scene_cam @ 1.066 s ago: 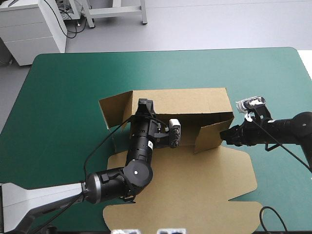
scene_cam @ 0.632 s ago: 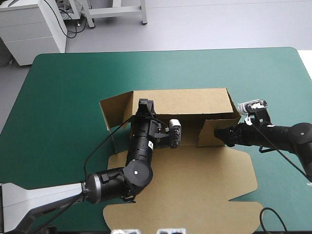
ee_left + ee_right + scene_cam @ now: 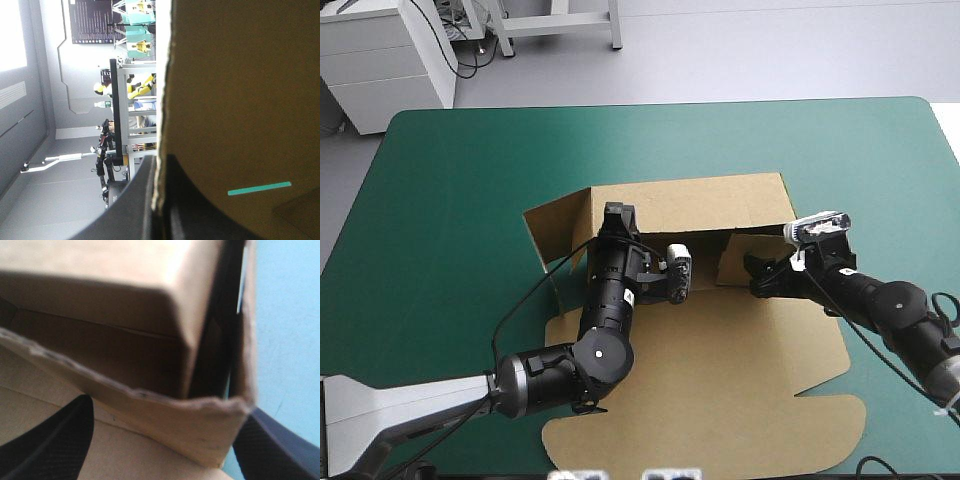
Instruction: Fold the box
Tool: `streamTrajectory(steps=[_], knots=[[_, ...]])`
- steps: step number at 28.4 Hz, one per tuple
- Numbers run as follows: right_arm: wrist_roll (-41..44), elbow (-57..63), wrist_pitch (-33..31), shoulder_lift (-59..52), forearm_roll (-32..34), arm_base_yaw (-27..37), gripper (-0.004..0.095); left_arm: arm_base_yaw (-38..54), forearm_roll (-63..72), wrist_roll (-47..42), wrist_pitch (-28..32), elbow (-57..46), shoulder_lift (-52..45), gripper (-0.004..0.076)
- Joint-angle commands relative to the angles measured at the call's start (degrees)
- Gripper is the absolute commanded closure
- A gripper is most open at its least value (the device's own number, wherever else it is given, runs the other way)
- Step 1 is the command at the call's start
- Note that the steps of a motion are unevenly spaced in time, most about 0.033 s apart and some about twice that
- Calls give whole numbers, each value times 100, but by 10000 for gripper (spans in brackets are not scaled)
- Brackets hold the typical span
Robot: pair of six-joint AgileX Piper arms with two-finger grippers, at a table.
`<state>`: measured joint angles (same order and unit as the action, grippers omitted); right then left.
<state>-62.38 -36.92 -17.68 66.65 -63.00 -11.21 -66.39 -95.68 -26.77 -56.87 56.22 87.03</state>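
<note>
High view: the box point(image 3: 720, 350) lies at the table's centre, its base flat and its far wall point(image 3: 710, 205) raised. The left gripper point(image 3: 617, 214) is clamped on that wall's top edge, judged to be holding it upright. The right gripper point(image 3: 757, 272), jaws apart, straddles the right side flap point(image 3: 732, 262), apparently to swing it inward. The teal-green cover point(image 3: 450, 200) shows left, right and far of the board. A white cabinet point(image 3: 380, 60) stands on grey floor beyond the far-left corner.
</note>
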Motion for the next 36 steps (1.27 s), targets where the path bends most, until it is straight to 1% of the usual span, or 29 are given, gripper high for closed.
streamTrajectory(steps=[1,2,3,6,8,10,15,19,22,24,25,28,29,31,32,36], knots=[[-50,-135,898,-129,-211,-342,214,-29,-587,-86,-243,141,-204,731],[-15,-135,1138,-107,-211,-417,235,-29,-595,-86,-243,141,-204,731],[-3,-135,1211,-69,-209,-427,258,-29,-595,-86,-243,141,-204,731],[-3,-135,1238,62,-259,-431,368,-29,-595,-86,-243,141,-204,731],[-13,-135,1247,162,-259,-431,462,-29,-595,-86,-243,141,-204,731],[-24,-135,1275,270,-271,-431,575,-29,-595,-86,-234,141,-204,731],[-48,-135,1275,474,-295,-457,931,-29,-595,-89,-229,141,-204,731],[-48,-183,1292,512,-355,-453,927,-29,-595,-89,-229,141,-204,728],[-48,-263,1292,512,-430,-453,927,-29,-595,-89,-229,141,-204,698],[-48,-315,1292,512,-445,-453,927,-29,-595,-89,-220,141,-204,636],[-48,-343,1273,512,-445,-453,927,-29,-595,-89,-220,141,-204,592],[-48,-399,1090,519,-445,-453,927,-29,-618,-89,-220,141,-204,430],[-48,-412,1049,536,-467,-453,927,-29,-655,-120,-220,141,-204,363],[-48,-420,1061,562,-489,-453,927,-29,-707,-371,-168,141,-204,294],[-48,-439,1127,617,-489,-453,927,-29,-734,-517,-157,141,-204,279],[-48,-736,1212,832,-466,-453,927,-37,-929,-570,-125,141,-204,281]])
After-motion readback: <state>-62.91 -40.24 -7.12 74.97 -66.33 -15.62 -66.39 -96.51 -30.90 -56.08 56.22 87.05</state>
